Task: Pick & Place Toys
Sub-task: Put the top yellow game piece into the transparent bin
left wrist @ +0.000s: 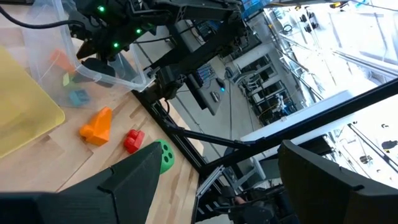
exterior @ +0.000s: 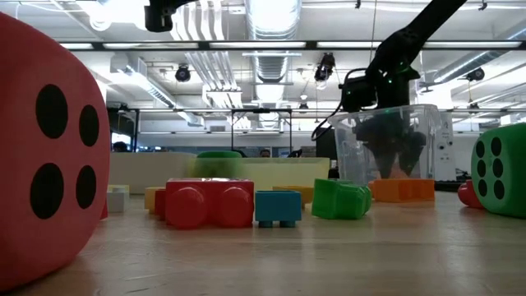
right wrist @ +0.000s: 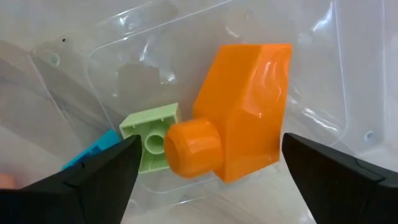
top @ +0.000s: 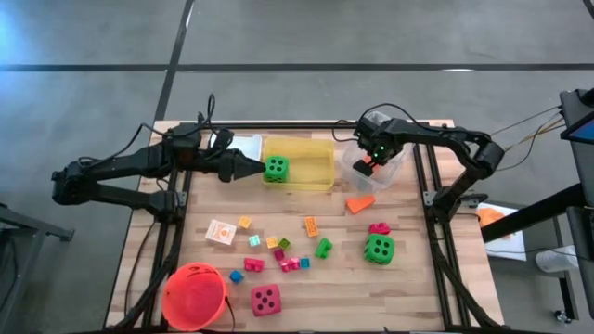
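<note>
Close under the right wrist camera lies an orange block point(right wrist: 239, 112), on the floor of the clear bin point(top: 394, 170) beside a pale green block point(right wrist: 149, 130) and a blue one point(right wrist: 93, 152). The right end effector point(top: 371, 158) hangs just over it with fingers spread and touching nothing, so the drop looks done. Next it should lift clear and go for the orange wedge point(top: 360, 202) just beside the bin on the bench point(top: 418, 278). The left end effector point(top: 255, 168), fingers spread and empty, points at a green die point(top: 276, 168) in the yellow bin point(top: 316, 158).
</note>
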Controlling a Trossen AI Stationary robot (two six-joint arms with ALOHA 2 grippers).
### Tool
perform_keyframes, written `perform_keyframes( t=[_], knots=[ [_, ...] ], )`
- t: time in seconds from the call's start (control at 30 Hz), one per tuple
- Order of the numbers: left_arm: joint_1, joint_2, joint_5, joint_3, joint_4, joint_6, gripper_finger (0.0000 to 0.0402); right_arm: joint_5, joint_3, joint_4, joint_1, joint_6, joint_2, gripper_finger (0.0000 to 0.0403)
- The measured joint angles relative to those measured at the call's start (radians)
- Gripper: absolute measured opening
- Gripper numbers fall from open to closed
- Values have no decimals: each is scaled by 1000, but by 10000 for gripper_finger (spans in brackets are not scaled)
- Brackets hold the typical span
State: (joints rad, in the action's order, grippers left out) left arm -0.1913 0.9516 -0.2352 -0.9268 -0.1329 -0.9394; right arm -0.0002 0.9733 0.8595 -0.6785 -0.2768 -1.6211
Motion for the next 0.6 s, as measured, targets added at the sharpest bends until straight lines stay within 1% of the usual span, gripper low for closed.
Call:
perform_keyframes(
  t=[0.17, 0.3, 0.4, 0.53, 0.6],
  knots=[
    [0, 0, 0, 0, -1, -4, 308, 0, 0, 3, 0, 0, 51, 384],
    [0, 0, -1, 0, -41, -49, 308, 0, 0, 43, 0, 0, 119, 385],
    [1, 1, 0, 0, -132, -57, 308, -1, 1, 89, 3, -4, 179, 385],
    [4, 18, -5, 1, -327, -79, 308, -1, 1, 142, 20, -26, 278, 386],
    [4, 34, -11, 1, -404, -50, 308, -1, 1, 149, 34, -52, 333, 386]
  ],
)
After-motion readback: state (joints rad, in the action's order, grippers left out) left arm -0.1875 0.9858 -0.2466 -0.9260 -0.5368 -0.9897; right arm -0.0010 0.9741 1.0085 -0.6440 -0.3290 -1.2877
